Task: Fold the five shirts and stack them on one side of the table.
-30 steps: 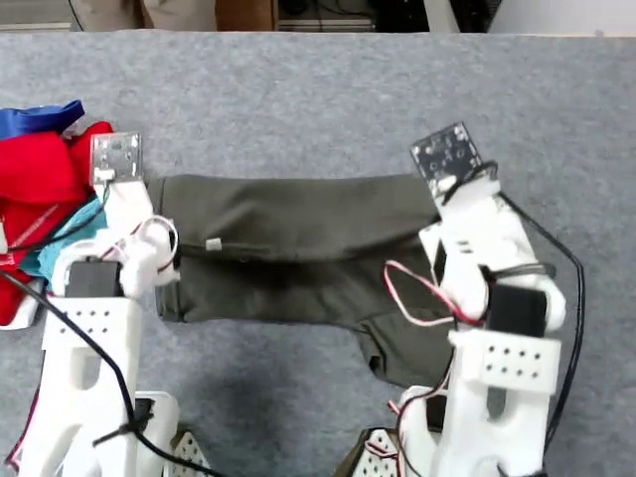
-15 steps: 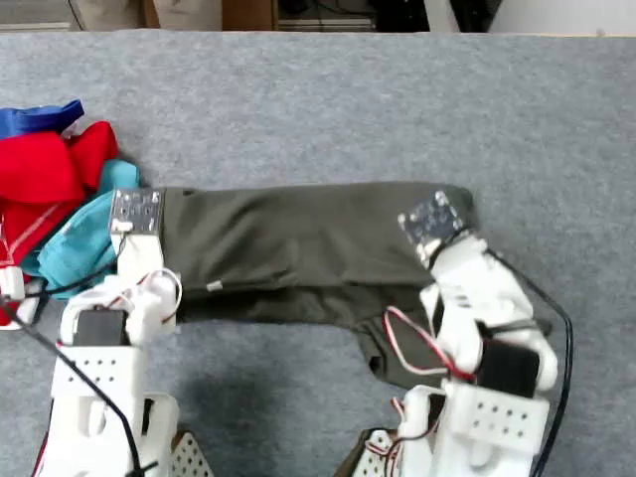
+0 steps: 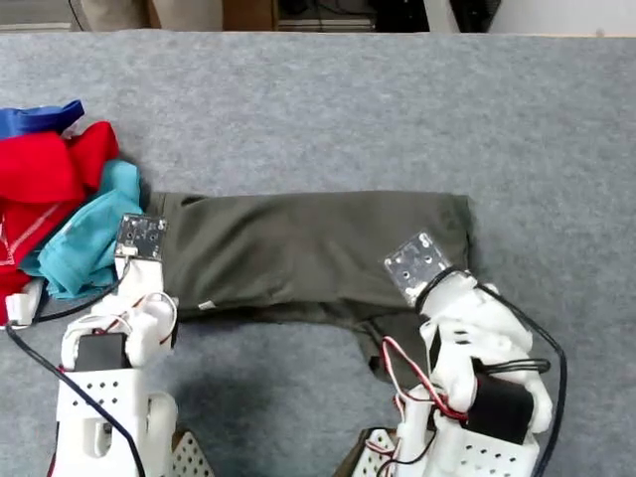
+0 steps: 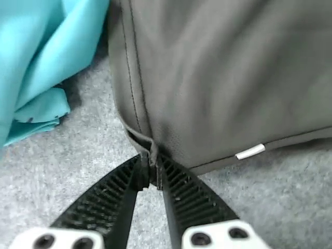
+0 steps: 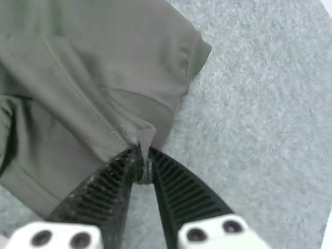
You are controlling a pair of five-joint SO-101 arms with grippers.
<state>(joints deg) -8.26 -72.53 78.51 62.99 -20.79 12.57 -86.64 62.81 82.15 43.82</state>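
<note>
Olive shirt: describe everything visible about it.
The olive shirt is green cloth with stitched hems and a small white tag. It lies folded into a long band on the table, a sleeve sticking out toward the arms. The left gripper pinches one end, the right gripper the other; a teal shirt lies beside it.

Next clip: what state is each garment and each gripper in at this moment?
olive shirt: folded over lengthwise, mostly on the table, pinched at both ends.
left gripper: shut on the olive shirt's edge, near the teal shirt.
right gripper: shut on the olive shirt's edge, near a sleeve.
teal shirt: crumpled, unfolded, beside the olive shirt.
red shirt: crumpled, unfolded.
blue garment: bunched behind the red shirt.
</note>
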